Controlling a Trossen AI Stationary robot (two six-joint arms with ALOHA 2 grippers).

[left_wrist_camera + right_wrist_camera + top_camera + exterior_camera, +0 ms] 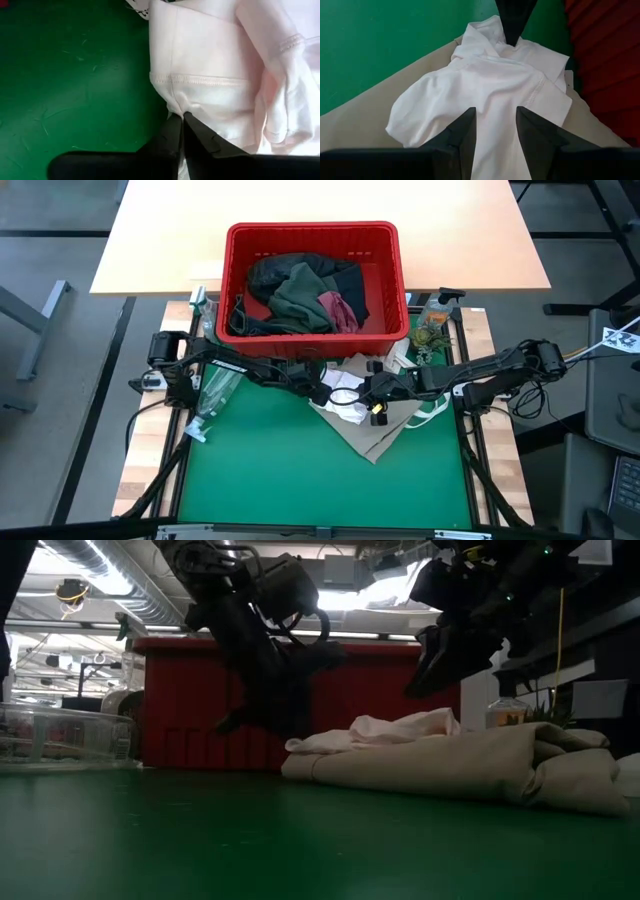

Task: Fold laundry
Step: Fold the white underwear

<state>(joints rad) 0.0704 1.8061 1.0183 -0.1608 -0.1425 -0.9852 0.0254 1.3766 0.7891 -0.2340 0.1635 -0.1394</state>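
While the red basket (312,280) at the back of the green counter (280,470) holds dark, olive and maroon clothes (300,295), we see a white garment (345,392) lying on a tan piece (385,435) just in front of it; the left gripper (182,117) has its jaws pinched on the white garment's hemmed edge; the right gripper (495,122) hangs over the same garment, jaws apart, gripping nothing.

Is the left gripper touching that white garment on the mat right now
Touching. In the left wrist view, the left gripper is closed, pinching the hemmed edge of the white garment between its fingertips.
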